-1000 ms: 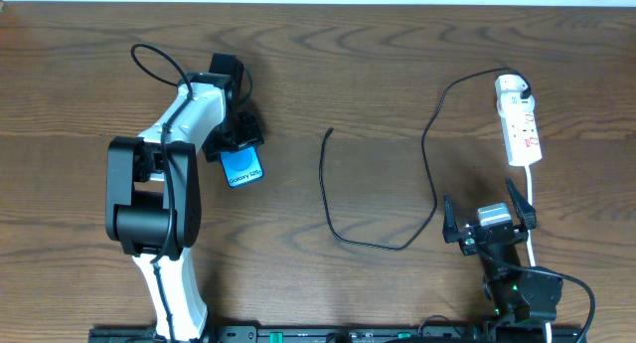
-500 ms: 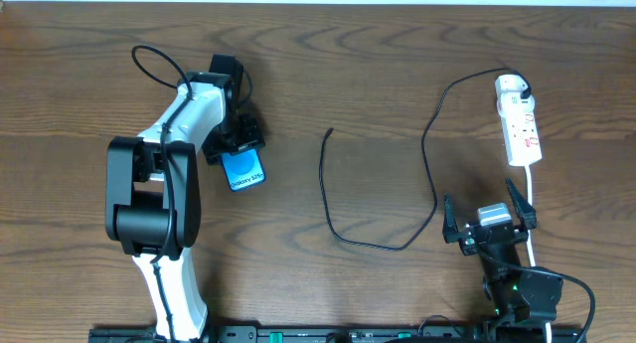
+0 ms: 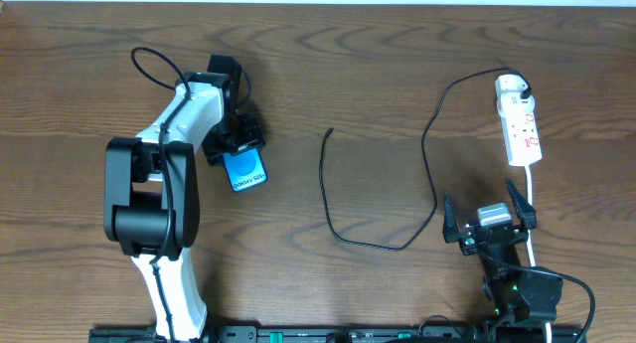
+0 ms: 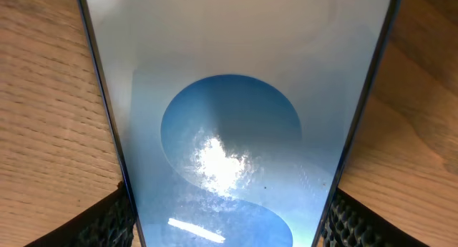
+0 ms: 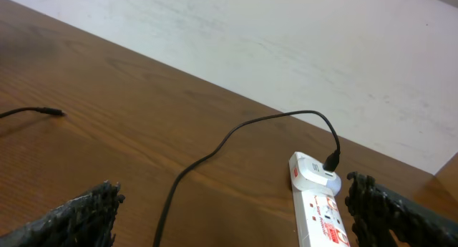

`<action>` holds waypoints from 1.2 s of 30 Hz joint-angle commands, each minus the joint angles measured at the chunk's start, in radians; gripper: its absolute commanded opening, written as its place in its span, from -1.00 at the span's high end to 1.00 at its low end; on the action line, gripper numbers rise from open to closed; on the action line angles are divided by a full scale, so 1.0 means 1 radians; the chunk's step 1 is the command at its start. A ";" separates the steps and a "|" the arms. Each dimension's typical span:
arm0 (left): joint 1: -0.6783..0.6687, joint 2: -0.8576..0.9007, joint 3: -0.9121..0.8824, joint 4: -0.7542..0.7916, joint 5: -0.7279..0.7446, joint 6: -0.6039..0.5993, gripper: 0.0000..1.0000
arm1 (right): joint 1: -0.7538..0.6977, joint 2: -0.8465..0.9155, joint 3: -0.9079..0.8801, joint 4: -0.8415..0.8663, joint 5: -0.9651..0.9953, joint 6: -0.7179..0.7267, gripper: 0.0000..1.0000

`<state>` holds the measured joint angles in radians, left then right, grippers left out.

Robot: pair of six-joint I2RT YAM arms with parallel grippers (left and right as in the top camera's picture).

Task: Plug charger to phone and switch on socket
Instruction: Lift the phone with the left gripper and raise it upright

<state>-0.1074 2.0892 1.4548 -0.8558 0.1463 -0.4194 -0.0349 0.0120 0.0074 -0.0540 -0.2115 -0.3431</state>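
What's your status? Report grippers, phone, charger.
Left gripper shut on phone. Right gripper open, empty. Charger plugged into socket, tip loose on table. Nothing between phone and tip.

The dark wooden table [image 3: 378, 45] has grain running left to right. On its right side lies a white power strip [image 3: 520, 124], its white cord [image 3: 530, 199] trailing toward the near edge. A black charger cable [image 3: 322, 179], plugged into the strip's far end, loops loosely across the wood to the middle, its connector tip [image 3: 330, 132] lying free. At left is a blue-screened phone [image 3: 244, 170]; whether it rests on the wood cannot be told.
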 commanded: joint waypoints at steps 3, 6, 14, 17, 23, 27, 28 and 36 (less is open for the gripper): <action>0.009 -0.050 -0.013 -0.010 0.053 -0.005 -0.31 | 0.003 -0.005 -0.002 -0.004 0.003 0.018 -0.99; 0.009 -0.056 -0.013 -0.023 0.056 -0.005 -0.31 | 0.003 -0.005 -0.002 -0.004 0.003 0.018 -0.99; 0.011 -0.057 -0.012 -0.035 0.063 -0.005 -0.31 | 0.003 -0.005 -0.002 -0.004 0.003 0.018 -0.98; 0.015 -0.057 -0.012 -0.034 0.094 -0.005 -0.31 | 0.003 -0.005 -0.002 -0.004 0.003 0.018 -0.98; 0.031 -0.059 -0.012 -0.037 0.123 -0.005 -0.31 | 0.003 -0.005 -0.002 -0.004 0.003 0.018 -0.99; 0.050 -0.060 -0.012 -0.037 0.170 -0.009 -0.29 | 0.003 -0.005 -0.002 -0.004 0.003 0.018 -0.98; 0.054 -0.060 -0.012 -0.037 0.180 -0.010 -0.29 | 0.003 -0.005 -0.002 -0.004 0.003 0.018 -0.98; 0.085 -0.100 -0.010 -0.037 0.228 -0.020 -0.28 | 0.003 -0.005 -0.002 -0.004 0.003 0.018 -0.99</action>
<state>-0.0326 2.0613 1.4460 -0.8871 0.3386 -0.4259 -0.0349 0.0120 0.0074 -0.0540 -0.2115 -0.3431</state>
